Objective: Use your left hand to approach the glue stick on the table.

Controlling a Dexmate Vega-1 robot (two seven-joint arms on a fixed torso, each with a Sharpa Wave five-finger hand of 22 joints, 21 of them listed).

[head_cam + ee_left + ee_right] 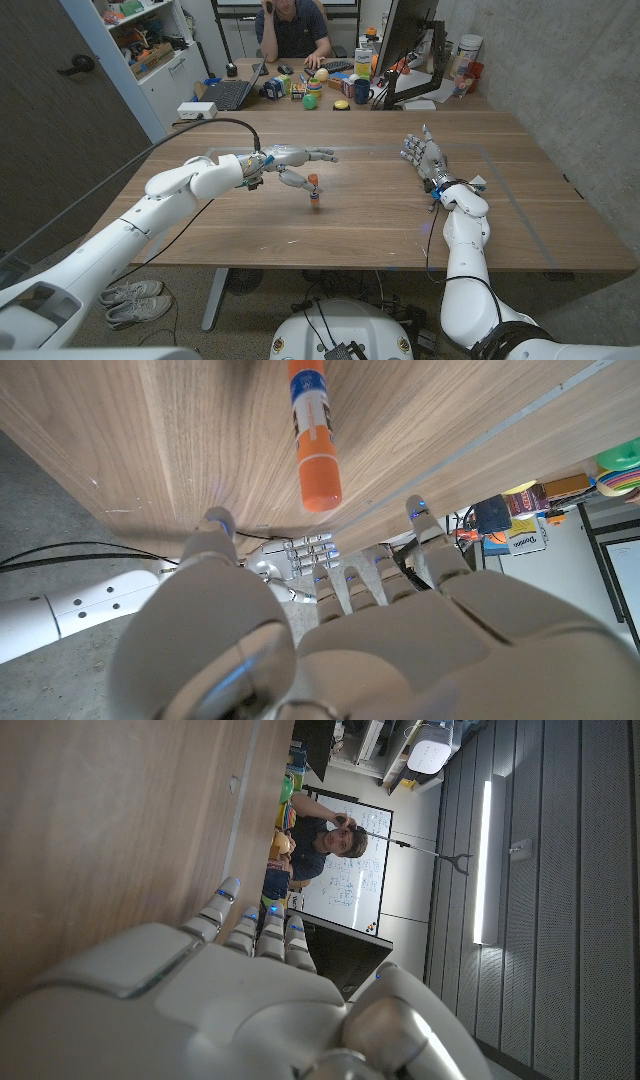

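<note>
The left hand (290,160), fingers spread and holding nothing, should close gently on the upright glue stick (314,190) at frame centre without tipping it.

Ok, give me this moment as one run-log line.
left hand: open, fingers spread, beside glue stick | glue stick: upright on table, not gripped | right hand: open, idle above table

Glue stick (315,193) just beside left hand (292,165)
</note>
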